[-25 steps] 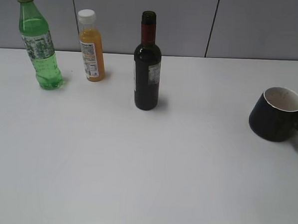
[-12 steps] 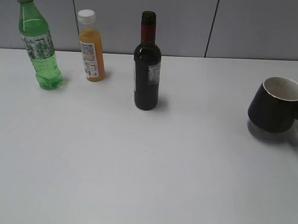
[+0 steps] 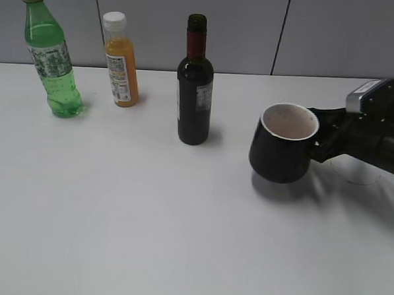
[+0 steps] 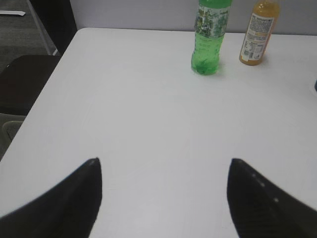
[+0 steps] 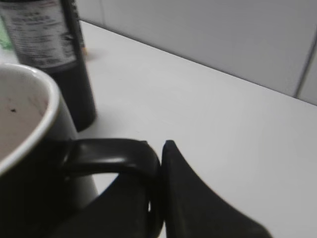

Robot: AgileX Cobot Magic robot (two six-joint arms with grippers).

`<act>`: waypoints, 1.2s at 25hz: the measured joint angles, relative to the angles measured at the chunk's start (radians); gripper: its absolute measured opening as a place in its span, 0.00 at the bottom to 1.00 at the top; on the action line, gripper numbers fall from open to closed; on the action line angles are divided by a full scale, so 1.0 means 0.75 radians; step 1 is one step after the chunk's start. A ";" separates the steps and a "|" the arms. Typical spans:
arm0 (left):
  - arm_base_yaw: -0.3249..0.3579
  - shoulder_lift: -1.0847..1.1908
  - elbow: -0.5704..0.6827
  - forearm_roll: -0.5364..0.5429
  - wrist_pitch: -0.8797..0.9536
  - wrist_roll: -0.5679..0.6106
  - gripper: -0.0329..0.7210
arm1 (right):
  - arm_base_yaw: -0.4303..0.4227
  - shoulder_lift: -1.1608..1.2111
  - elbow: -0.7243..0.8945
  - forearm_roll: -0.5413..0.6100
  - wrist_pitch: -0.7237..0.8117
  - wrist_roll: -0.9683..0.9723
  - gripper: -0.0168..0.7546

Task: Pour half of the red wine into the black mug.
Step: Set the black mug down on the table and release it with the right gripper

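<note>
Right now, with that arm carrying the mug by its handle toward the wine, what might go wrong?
The right gripper holds the black mug only by its handle, and the mug hangs tilted, so it might swing or slip out. The mug is close to the red wine; brought nearer, it could knock that tall, narrow bottle over. The bottle looks uncapped, so a tip would probably spill wine on the white table.

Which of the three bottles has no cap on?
The wine bottle: its mouth is open above the red foil. The green bottle and juice bottle are capped.
</note>
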 joint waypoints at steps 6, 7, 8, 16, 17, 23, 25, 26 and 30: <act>0.000 0.000 0.000 0.000 0.000 0.000 0.82 | 0.226 0.004 -0.029 0.011 0.001 0.000 0.06; 0.000 0.000 0.000 0.000 0.000 0.000 0.82 | 0.259 0.007 -0.041 0.015 0.001 0.000 0.06; 0.000 0.000 0.000 0.000 0.000 0.000 0.82 | 0.284 0.016 -0.052 0.019 -0.001 0.000 0.06; 0.000 0.000 0.000 0.000 0.000 0.000 0.82 | 0.427 0.126 -0.104 0.024 0.000 0.001 0.06; 0.000 0.000 0.000 0.000 0.000 0.000 0.82 | 0.437 0.132 -0.104 0.020 0.000 0.001 0.06; 0.000 0.000 0.000 0.000 0.000 0.000 0.82 | 0.459 0.178 -0.111 -0.019 0.000 0.002 0.06; 0.000 0.000 0.000 0.000 0.000 0.000 0.82 | 0.459 0.200 -0.123 -0.027 -0.001 0.002 0.06; 0.000 0.000 0.000 0.000 0.000 0.000 0.82 | 0.459 0.212 -0.129 -0.029 -0.001 0.002 0.06; 0.000 0.000 0.000 0.000 0.000 0.000 0.82 | 0.460 0.238 -0.148 -0.019 -0.003 -0.015 0.06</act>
